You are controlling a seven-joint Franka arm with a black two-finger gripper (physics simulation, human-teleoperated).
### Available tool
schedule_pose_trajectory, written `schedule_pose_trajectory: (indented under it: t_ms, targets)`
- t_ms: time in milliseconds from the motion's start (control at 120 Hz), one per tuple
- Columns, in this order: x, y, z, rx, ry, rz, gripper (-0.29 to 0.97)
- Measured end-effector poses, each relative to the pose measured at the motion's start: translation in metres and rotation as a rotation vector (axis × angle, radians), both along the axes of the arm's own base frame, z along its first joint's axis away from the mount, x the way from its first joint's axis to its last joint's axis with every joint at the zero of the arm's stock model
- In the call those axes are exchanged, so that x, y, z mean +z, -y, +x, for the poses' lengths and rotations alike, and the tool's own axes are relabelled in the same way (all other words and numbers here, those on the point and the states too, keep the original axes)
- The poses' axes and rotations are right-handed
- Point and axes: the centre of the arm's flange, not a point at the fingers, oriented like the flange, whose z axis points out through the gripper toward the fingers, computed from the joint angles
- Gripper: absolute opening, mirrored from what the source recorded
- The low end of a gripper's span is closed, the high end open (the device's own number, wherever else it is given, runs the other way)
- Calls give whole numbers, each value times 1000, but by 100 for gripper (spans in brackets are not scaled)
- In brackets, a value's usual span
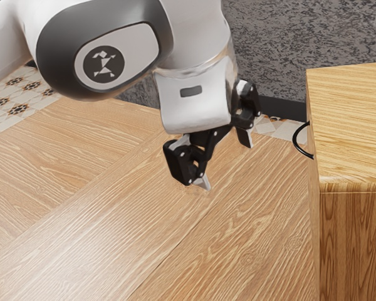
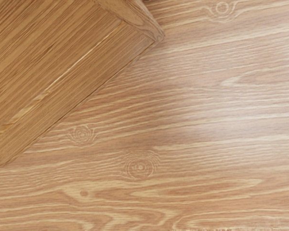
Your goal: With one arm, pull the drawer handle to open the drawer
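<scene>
Open wooden tabletop surrounds the fingers, spread apart, seemingly short of the cabinet edge's drawer handle.

Arm comes in from the exterior view's left, big white/grey link up & behind gripper. White wrist sits right above it, pointing down. Black gripper tilted, fingers spread wide, nothing btwn them, one tip lower than other.

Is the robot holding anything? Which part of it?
Nothing. The tool is open and empty, and the black drawer handle sits apart from it, untouched.
</scene>
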Motion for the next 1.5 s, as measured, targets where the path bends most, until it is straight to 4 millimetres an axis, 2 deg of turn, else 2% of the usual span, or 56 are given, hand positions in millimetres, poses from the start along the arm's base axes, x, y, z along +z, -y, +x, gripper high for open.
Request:
schedule_pose_trajectory:
  t_ms: [142,283,400,558,800,967,1108,1192,1333,1383,1450,1500]
  targets:
    - [4,-15,13,-118,23,19,66]
    - [-6,-22,36,-253,11,33,66]
    - [-11,-21,50,-379,5,44,66]
    - [-12,-22,58,-517,5,72,66]
    - [-4,-6,57,-693,70,101,66]
    - [7,1,49,-770,119,120,66]
    - [-4,-1,57,-806,134,133,66]
    - [-2,-4,50,-813,162,162,66]
    - [-15,6,49,-847,211,180,66]
    - [-14,10,47,-853,241,175,66]
    - [-4,6,35,-840,285,176,66]
    - [-1,-3,34,-822,307,168,66]
